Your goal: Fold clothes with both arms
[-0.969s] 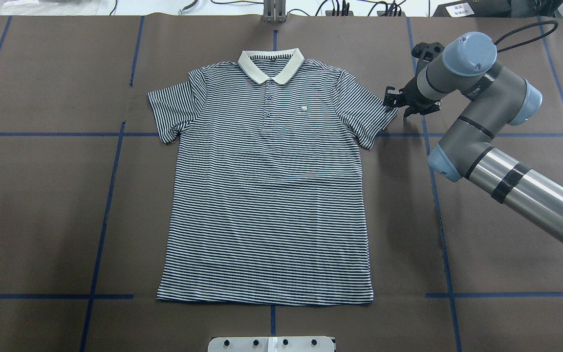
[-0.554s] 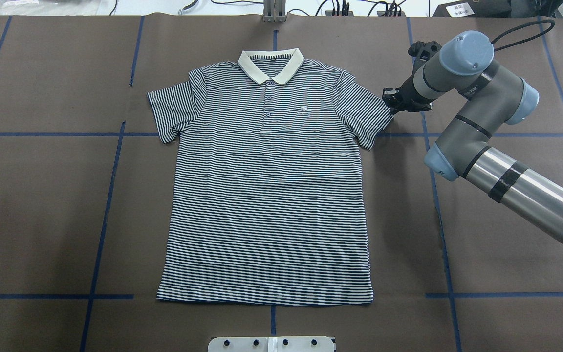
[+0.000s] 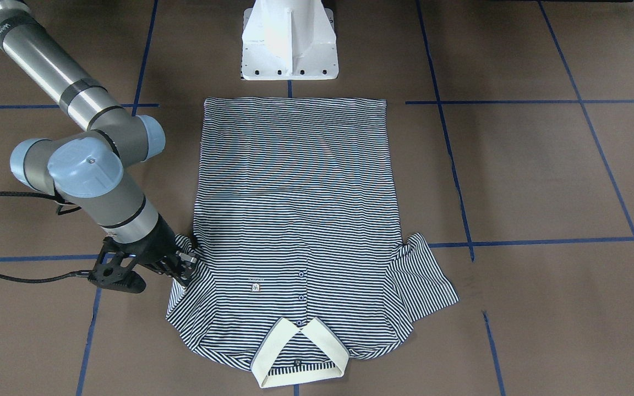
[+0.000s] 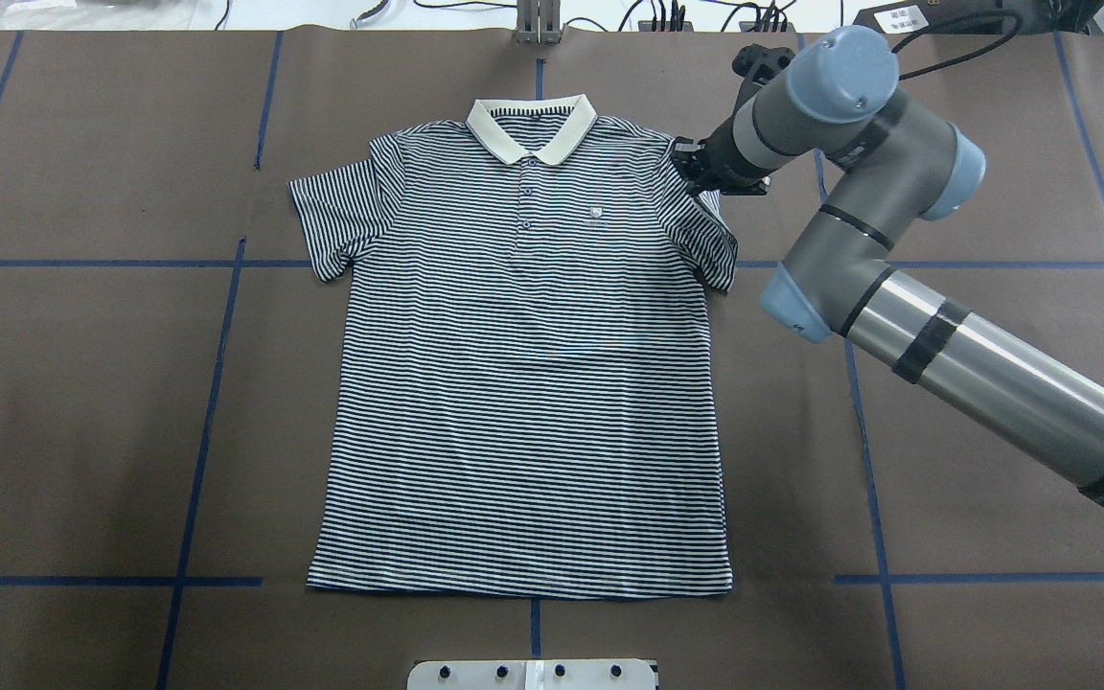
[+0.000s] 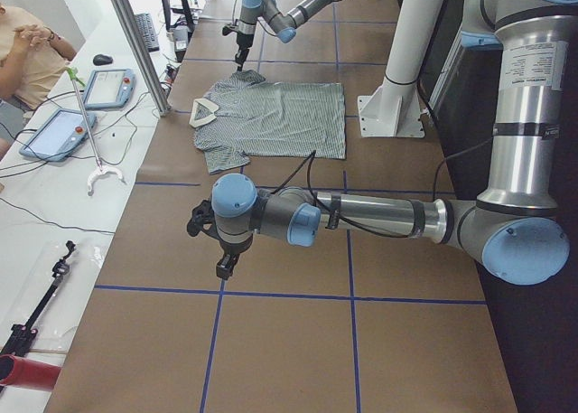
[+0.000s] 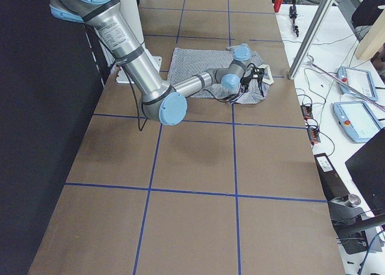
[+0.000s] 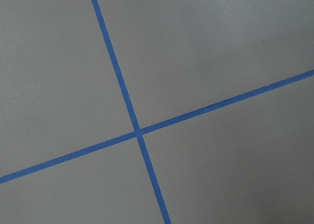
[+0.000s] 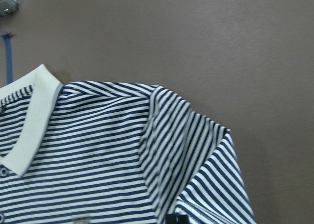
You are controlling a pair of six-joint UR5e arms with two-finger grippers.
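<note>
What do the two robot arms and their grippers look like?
Both arms, right arm and left arm, are silvery-grey tubes with light-blue joint caps and black bands. Black cables run to the black grippers: right gripper, left gripper.

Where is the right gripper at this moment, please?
In the overhead view the right gripper is upper right of centre, at the top of the view-right sleeve of the polo shirt, right of its cream collar.
</note>
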